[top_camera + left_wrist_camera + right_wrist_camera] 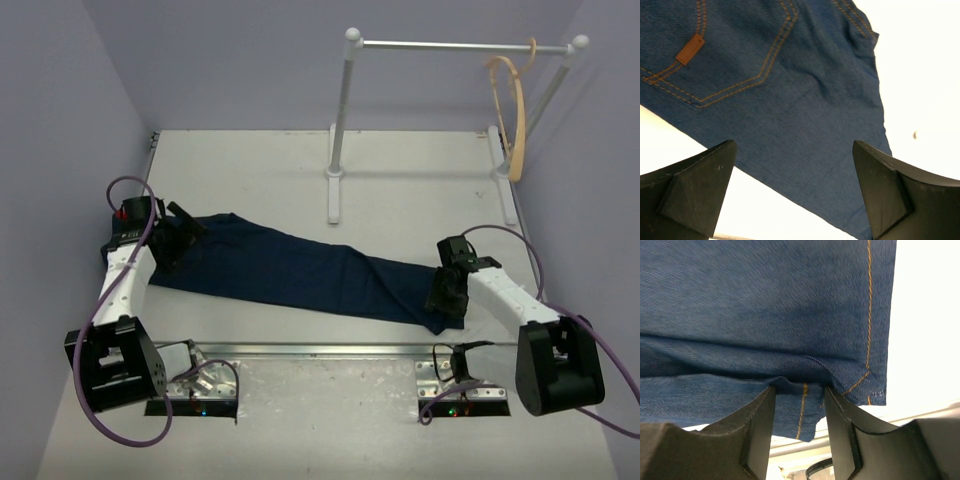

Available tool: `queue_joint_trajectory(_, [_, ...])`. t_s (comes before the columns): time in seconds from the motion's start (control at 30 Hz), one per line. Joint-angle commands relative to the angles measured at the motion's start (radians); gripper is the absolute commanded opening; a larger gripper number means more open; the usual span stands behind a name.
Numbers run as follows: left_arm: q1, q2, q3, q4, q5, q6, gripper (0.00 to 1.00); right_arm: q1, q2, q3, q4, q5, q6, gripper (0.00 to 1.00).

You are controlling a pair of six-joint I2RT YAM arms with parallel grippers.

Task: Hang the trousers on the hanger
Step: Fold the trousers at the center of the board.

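Note:
The dark navy trousers (300,270) lie flat across the table, waist at the left and leg ends at the right. My left gripper (185,235) is open just above the waist end. The left wrist view shows its jaws wide apart (794,145) over the denim (790,100), with the brown patch (690,49) and a back pocket beyond. My right gripper (447,292) is at the leg hem. In the right wrist view it is part open around a bunched fold of hem cloth (765,305). The tan wooden hanger (512,110) hangs from the rail at the far right.
A white metal rail (460,45) with ball-topped posts stands at the back. Its left post foot (333,190) rests on the table just behind the trousers. A metal strip (320,350) runs along the near edge between the arm bases. Walls close in on both sides.

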Motion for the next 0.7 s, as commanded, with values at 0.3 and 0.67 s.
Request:
queue_joint_trajectory(0.3, [-0.008,0.017,-0.005,0.063,0.067,0.033,1.00,-0.007,-0.008,0.012,-0.032,0.013,0.048,0.26])
queue_joint_trajectory(0.67, [-0.007,0.020,0.004,0.072,0.068,0.027,1.00,-0.007,-0.090,0.103,-0.082,0.110,0.009,0.00])
